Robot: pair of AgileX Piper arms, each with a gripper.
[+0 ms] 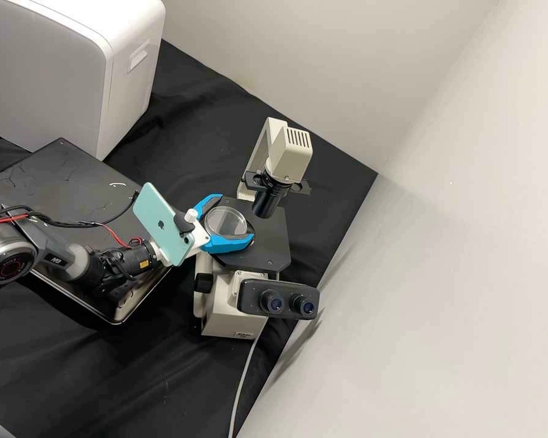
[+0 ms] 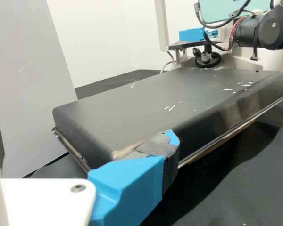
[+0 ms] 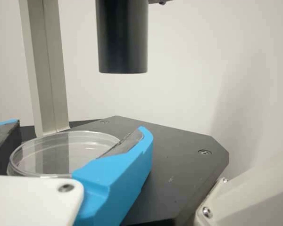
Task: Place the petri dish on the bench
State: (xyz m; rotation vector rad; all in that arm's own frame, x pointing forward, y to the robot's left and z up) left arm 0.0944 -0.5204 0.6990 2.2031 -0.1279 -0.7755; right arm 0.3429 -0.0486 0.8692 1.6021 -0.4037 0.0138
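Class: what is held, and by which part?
The right gripper clasps the petri dish by opposite sides of its rim; the left gripper holds nothing.

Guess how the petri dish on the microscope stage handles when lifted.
Probably light: the petri dish looks thin, clear and empty. Likely slippery: its smooth round wall against the jaws could twist or pop out. Flat and low on the microscope stage, it shouldn't tip, though hard squeezing might crack it.
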